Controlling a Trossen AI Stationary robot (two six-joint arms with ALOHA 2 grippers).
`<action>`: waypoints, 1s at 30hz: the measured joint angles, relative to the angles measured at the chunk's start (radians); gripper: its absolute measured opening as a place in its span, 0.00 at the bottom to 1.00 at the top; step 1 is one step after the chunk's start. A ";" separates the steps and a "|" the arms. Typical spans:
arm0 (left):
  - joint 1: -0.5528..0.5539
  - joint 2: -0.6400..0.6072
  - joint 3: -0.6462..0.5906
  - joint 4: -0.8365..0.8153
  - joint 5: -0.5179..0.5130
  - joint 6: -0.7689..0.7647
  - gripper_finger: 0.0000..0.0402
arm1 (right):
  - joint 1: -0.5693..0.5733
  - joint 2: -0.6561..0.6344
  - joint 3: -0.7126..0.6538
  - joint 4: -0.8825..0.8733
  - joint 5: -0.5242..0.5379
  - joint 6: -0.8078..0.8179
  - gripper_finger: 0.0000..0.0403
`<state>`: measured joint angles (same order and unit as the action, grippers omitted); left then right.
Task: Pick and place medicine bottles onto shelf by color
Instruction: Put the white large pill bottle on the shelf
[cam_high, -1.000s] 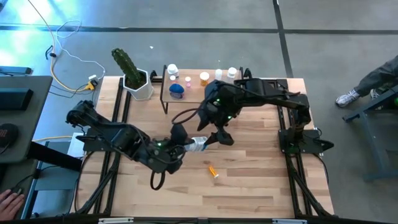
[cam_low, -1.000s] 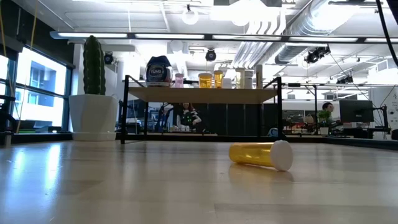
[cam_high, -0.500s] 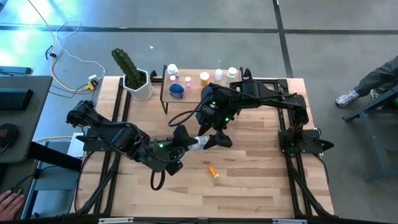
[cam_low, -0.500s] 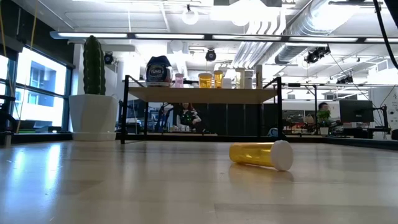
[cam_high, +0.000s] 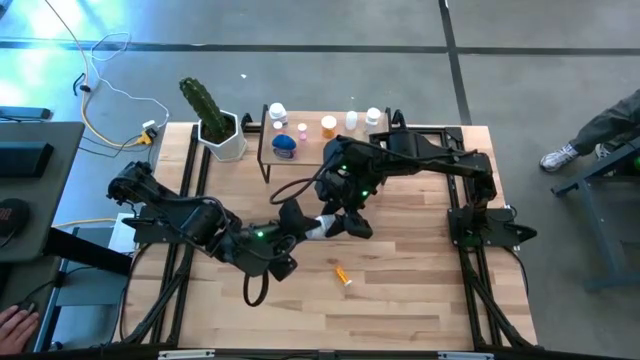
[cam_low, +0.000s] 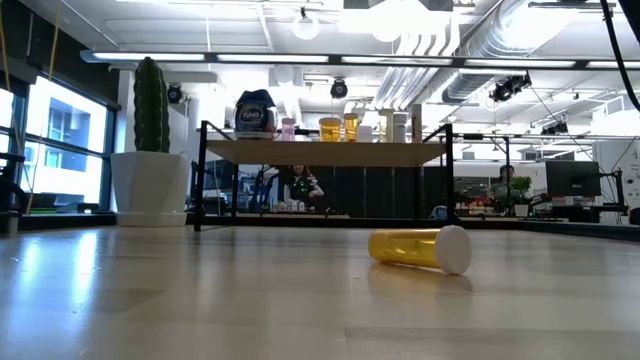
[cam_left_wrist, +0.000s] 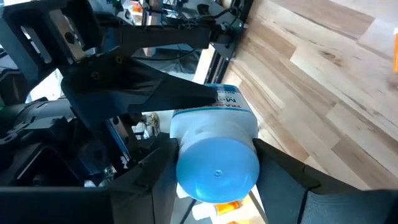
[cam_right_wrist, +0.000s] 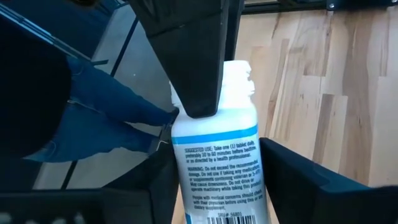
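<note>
At the far left of the tabletop (cam_high: 420, 300) stands a cactus pot (cam_high: 224, 138), and just beside it the shelf (cam_high: 320, 140) carries several medicine bottles. Near the middle, above the wood, the left gripper (cam_high: 298, 226) has its fingers closed around a white bottle (cam_high: 320, 226) with a blue band on its label. The right gripper (cam_high: 345, 222) meets it from the other side, its fingers on both sides of the same bottle; I cannot tell if they press it. An orange vial (cam_high: 343, 274) lies on its side nearby.
</note>
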<state>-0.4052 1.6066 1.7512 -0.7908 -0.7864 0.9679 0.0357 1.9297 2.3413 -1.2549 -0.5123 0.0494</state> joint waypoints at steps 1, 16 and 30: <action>0.001 0.000 0.000 -0.004 0.000 0.000 0.42 | 0.000 0.000 0.000 0.000 0.003 -0.001 0.47; 0.021 0.000 0.000 -0.009 -0.012 -0.043 0.57 | 0.004 0.000 0.000 -0.016 0.038 0.040 0.39; 0.020 0.000 0.000 -0.010 -0.063 -0.428 0.63 | 0.003 -0.080 0.000 -0.080 0.279 0.012 0.40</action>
<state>-0.3854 1.6066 1.7515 -0.8004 -0.8489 0.5398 0.0389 1.8495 2.3409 -1.3348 -0.2337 0.0613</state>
